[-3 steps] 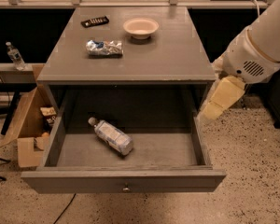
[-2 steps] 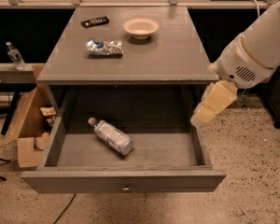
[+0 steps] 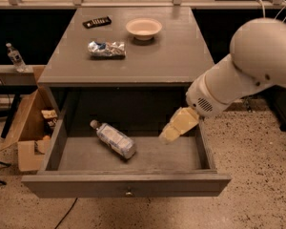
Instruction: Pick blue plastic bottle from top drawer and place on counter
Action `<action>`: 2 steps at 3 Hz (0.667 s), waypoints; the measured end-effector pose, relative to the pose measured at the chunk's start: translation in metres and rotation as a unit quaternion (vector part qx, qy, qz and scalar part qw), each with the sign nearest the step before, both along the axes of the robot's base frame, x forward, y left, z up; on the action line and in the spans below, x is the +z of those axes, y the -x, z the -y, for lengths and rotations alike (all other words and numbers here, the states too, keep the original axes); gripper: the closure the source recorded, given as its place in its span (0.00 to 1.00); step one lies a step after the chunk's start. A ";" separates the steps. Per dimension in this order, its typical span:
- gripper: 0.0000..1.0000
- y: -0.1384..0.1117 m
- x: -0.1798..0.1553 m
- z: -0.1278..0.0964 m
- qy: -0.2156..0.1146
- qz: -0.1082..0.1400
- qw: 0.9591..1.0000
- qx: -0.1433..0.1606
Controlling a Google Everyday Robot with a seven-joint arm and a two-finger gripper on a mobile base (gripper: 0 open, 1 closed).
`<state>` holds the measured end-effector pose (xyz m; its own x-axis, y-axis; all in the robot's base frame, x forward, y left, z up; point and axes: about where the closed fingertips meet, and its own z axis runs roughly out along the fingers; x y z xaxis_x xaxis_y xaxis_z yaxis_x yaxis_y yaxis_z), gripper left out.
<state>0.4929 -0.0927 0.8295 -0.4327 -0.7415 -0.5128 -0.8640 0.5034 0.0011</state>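
Pale gripper (image 3: 168, 136), seemingly over top drawer (image 3: 86, 185), right of blue plastic bottle (image 3: 115, 140).

The counter (image 3: 152, 56) and top drawer (image 3: 86, 184) are plain grey. The blue plastic bottle (image 3: 115, 140) is clear, its label pale blue-white, cap white. The cream-yellow gripper (image 3: 168, 135), below the counter's front-right corner, hangs from a white arm (image 3: 257, 61).

Nothing legible — even blue plastic bottle (image 3: 113, 140) label
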 end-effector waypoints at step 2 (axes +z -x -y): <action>0.00 -0.008 -0.001 -0.004 -0.006 0.015 1.000 -0.007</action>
<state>0.5009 -0.0887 0.8288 -0.4265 -0.7292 -0.5351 -0.8568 0.5153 -0.0192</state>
